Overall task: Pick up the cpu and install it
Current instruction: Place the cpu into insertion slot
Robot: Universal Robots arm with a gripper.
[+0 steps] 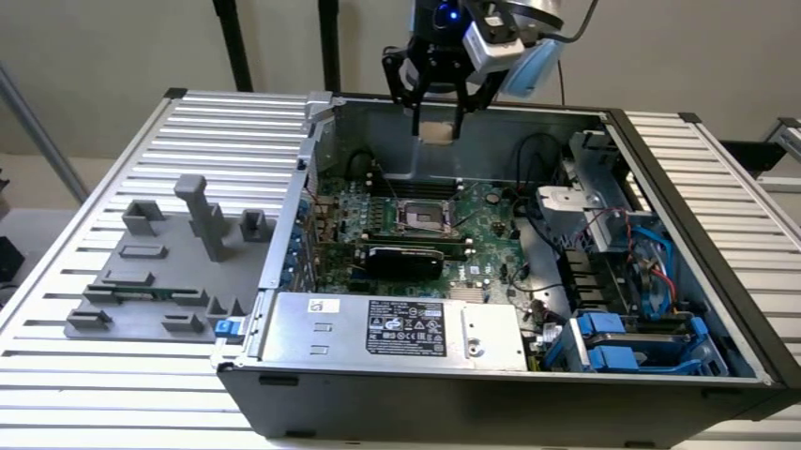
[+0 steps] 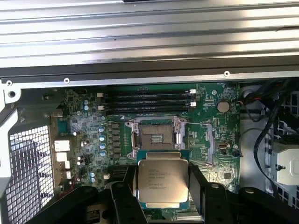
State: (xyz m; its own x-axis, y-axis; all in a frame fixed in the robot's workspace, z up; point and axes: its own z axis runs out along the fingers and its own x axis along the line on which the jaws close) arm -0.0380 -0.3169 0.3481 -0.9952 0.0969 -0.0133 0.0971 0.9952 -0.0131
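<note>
Up high over the open computer case (image 1: pixel 501 394): claw (image 1: pixel 437 117) closed on the cpu (image 1: pixel 437 132), one black finger (image 2: pixel 122 198) on each side. Shiny silver top of the cpu facing up, flat, in the air. Down below on the green board (image 2: pixel 210 116), a square socket (image 2: pixel 156 136), well apart from the cpu. Inside the case too, a big silver box (image 1: pixel 394 328) with a label.

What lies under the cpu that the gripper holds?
Around the cpu, held by the gripper, the green motherboard shows below, with the empty socket just beyond its edge. The board part directly beneath the chip is covered.
</note>
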